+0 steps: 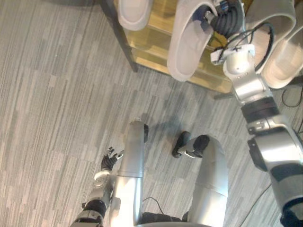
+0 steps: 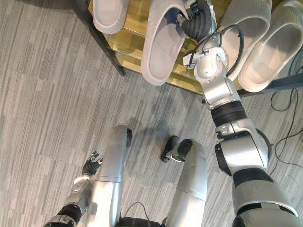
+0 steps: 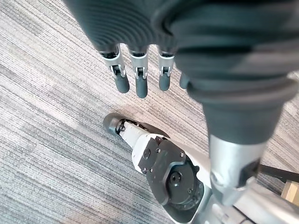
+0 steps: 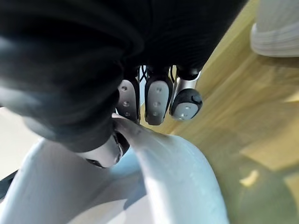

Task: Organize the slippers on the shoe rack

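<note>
Three slippers (image 2: 251, 28) sit on the shoe rack (image 2: 130, 49) along the top edge; our right hand (image 2: 196, 21) grips the fourth slipper (image 2: 163, 47) at top centre, not yet seated we judge, our left hand (image 2: 91, 165) slack-fingered at lower left

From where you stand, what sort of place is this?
Likely an indoor entryway, perhaps in an office: grey striped carpet, a wooden shoe rack holding pale slippers, and the right hand gripping one slipper.

From my head, my right hand (image 2: 198, 21) runs off the top edge, fingers half hidden by the slipper (image 2: 161, 47). The shoe rack (image 2: 135, 23) and neighbouring slippers (image 2: 110, 14) are cropped there too.
</note>
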Controlling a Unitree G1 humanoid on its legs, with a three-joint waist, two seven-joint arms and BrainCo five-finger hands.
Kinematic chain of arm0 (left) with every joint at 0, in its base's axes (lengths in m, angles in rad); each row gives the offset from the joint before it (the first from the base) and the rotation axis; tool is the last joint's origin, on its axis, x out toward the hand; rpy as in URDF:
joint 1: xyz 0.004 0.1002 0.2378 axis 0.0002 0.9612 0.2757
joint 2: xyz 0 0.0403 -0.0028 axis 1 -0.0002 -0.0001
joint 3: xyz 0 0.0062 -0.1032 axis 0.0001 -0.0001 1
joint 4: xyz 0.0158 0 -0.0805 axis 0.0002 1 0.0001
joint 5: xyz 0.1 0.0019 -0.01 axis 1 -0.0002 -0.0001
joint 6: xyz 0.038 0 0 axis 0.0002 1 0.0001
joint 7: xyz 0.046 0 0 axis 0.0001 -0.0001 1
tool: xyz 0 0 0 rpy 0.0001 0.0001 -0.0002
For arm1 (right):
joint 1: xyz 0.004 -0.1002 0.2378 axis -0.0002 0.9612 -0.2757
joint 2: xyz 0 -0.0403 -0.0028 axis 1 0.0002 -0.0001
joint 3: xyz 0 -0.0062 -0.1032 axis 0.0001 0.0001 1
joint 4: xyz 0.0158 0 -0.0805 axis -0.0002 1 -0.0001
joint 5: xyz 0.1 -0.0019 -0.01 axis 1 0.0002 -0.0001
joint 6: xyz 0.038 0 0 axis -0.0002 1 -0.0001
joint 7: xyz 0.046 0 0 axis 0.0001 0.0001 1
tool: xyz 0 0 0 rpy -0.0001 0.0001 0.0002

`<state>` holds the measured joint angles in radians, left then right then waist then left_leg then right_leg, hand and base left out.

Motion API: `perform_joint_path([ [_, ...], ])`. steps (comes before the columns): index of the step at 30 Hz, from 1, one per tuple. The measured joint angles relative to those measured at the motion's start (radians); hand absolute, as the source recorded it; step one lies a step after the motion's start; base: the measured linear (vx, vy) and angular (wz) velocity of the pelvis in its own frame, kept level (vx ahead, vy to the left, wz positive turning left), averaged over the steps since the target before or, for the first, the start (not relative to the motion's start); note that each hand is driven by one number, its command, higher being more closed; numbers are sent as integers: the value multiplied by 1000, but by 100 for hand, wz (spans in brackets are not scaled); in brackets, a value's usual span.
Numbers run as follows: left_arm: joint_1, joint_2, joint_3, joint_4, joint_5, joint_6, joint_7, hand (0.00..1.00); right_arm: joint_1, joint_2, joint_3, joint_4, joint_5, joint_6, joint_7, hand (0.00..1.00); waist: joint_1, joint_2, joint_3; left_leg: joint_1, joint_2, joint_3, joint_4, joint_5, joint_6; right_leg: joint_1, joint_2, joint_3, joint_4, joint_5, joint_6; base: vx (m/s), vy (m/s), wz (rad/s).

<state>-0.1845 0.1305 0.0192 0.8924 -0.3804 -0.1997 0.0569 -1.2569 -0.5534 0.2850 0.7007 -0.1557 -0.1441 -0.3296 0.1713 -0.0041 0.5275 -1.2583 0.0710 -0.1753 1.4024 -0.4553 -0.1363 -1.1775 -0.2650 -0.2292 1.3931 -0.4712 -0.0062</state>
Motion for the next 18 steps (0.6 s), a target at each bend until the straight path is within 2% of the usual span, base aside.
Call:
perform_joint_path([
  [8, -2, -6, -8, 2, -1, -1, 7, 0, -65, -9, 2, 117, -3, 39, -44, 100, 9, 0, -42, -36, -31, -31, -7, 11, -17, -14, -32, -35, 16, -24, -11, 48, -39, 14],
  [9, -4, -8, -8, 1, -6, -5, 9, 0, -80, -6, 2, 140, -5, 41, -49, 0, 16, 0, -43, -36, -31, -32, -8, 12, -19, -14, -33, -36, 18, -25, -13, 67, -50, 12],
  [13, -16, -13, -8, 1, -14, -8, 23, 0, -104, -8, -1, 151, -42, 61, -78, 0, 31, 1, -49, -38, -33, -39, -36, 24, -27, -14, -34, -49, 1, -25, -14, 55, -42, 7],
  [18, -31, -16, -6, 3, -14, -9, 30, 0, -119, -6, -16, 152, -40, 76, -133, 0, 34, 0, -50, -48, -38, -49, -58, 38, -35, -22, -39, -63, -8, -21, -22, 51, -31, 7],
])
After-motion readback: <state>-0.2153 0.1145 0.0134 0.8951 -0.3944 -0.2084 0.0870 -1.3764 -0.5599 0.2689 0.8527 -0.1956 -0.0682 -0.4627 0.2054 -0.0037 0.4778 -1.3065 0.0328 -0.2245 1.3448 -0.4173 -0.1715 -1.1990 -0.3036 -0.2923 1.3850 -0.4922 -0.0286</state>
